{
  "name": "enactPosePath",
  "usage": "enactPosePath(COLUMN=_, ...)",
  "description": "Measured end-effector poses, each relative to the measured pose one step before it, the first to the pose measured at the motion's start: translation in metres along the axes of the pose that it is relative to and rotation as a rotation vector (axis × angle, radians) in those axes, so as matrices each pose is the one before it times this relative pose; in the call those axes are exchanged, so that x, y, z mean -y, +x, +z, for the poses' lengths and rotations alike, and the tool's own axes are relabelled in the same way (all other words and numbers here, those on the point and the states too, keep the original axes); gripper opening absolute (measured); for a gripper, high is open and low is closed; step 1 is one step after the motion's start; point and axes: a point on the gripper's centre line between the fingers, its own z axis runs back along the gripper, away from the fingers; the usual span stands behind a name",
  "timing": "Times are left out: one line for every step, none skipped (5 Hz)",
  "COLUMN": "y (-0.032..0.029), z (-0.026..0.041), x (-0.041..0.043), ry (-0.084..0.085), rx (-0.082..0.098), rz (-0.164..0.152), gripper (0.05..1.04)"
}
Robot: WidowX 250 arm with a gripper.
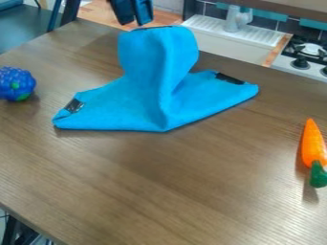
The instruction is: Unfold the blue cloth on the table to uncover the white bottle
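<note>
The cloth [150, 91] seems only partly folded: its middle stands upright near the far edge of the table [159, 177]. Whether the gripper [135, 22] grasps it, I cannot tell.

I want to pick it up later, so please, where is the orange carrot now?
In the camera view, the orange carrot lies near the right edge of the table, to the right of the blue cloth.

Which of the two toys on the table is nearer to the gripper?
The bumpy blue toy, at the picture's left edge, is nearer to the gripper; the orange carrot lies farther away, near the right edge.
</note>
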Motion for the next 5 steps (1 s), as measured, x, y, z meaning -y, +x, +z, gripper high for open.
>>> enactPosePath(y=0.00453, z=-0.00396, x=-0.00004, ry=-0.0305, rx=0.0072, rz=0.0105, gripper=1.000)
enactPosePath(y=0.00179, z=-0.00085, x=0.00180, ry=-0.0155, rx=0.0099, rz=0.0028, gripper=1.000)
enactPosePath(y=0.00126, z=-0.00483, x=0.00058, ry=-0.0243, rx=0.0041, rz=0.0083, gripper=1.000)
enactPosePath(y=0.00159, z=-0.00208, x=0.00146, ry=-0.0227, rx=0.0108, rz=-0.0084, gripper=1.000)
enactPosePath(y=0.00189, z=-0.00018, x=0.00413, ry=-0.0277, rx=0.0113, rz=-0.0085, gripper=1.000)
